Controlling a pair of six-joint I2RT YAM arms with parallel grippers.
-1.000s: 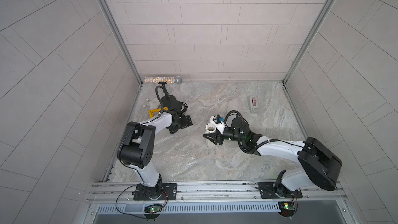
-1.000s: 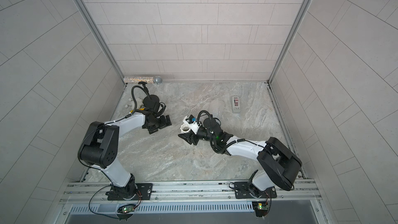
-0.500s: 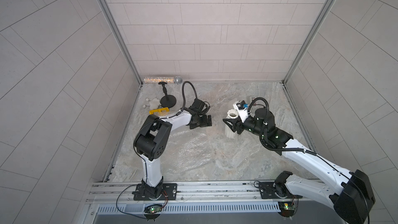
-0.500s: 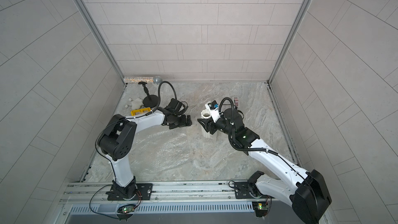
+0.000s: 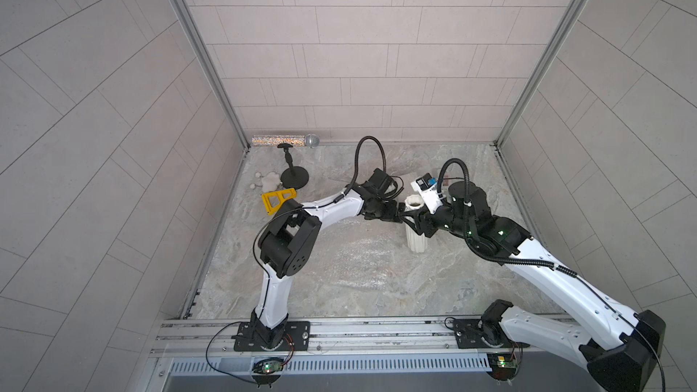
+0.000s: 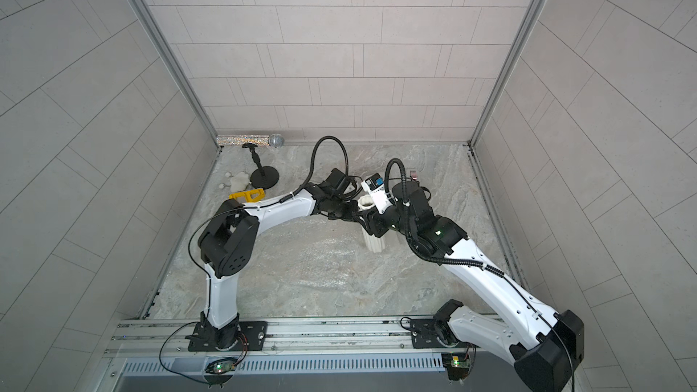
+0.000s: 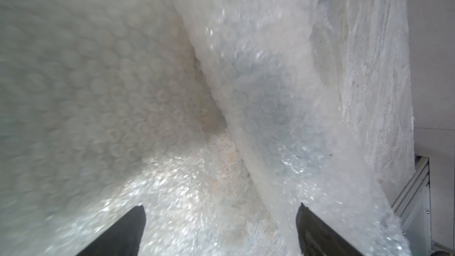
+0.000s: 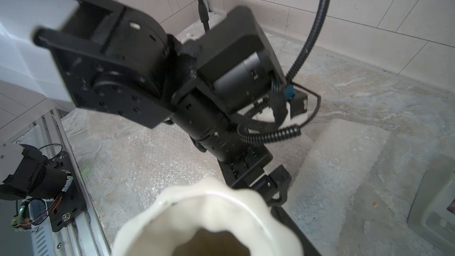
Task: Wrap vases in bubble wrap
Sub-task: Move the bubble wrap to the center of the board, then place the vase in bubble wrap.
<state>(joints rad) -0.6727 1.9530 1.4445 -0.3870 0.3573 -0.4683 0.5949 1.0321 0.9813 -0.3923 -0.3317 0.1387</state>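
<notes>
Standing upright on the bubble wrap (image 5: 350, 258), its long axis vertical, the white vase (image 5: 416, 241) is clasped below its rim by the right gripper (image 5: 412, 221). The left gripper (image 5: 386, 216), jaws spread wide, sits low just beside the vase on the left side, among raised folds, so it looks best placed to draw wrap across.

TEXT: none legible | LABEL 1: blue-and-black patch on white module (image 5: 426, 184) above right wrist, too small to read | LABEL 2: dark sticker on grey box (image 8: 434, 208), blurred, unreadable | BRANDS/NUMBERS/SIGNS: none legible in any view
</notes>
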